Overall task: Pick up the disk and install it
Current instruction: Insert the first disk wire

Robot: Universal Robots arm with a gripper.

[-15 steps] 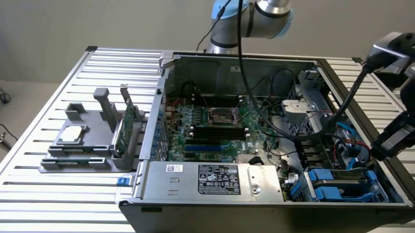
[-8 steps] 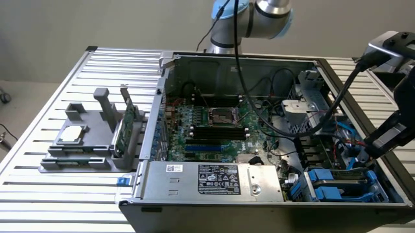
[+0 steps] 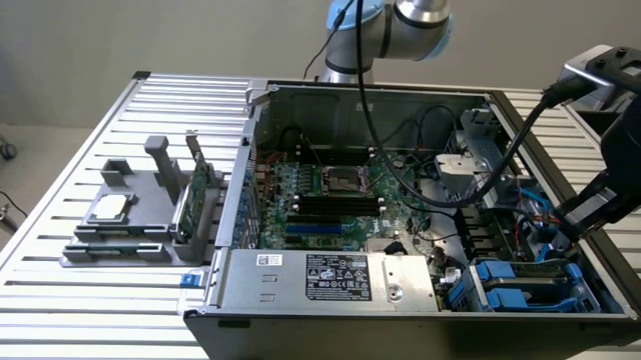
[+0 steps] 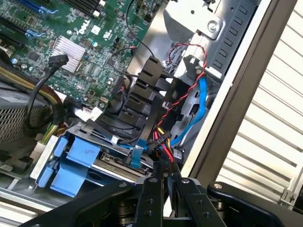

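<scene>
**Pincer hanging narrow over the drive bay, disk lying in it**

A slatted silver metal surface (image 3: 60, 300) is carrying everything, with a plain grey wall (image 3: 150, 37) standing behind it. At the exterior view's left, a grey moulded holder (image 3: 135, 225) is resting on the slats, and a small square silver chip (image 3: 110, 208) and a thin green circuit card (image 3: 197, 191) are sitting in it. In the middle, an open black computer case (image 3: 401, 330) is lying on its side, with its green motherboard (image 3: 335, 187) showing. At the exterior view's right, the black pincer (image 3: 564, 238) (image 4: 165, 168) is reaching down inside the case. It is standing narrow, its fingertips (image 4: 158, 166) almost meeting and gripping some thin wires. The flat silver-grey disk in its bright blue plastic carrier (image 3: 521, 289) (image 4: 78, 158) is lying in the bay at the case's near corner. It is sitting near the pincer, lower in the exterior view, and the two are not touching.
</scene>
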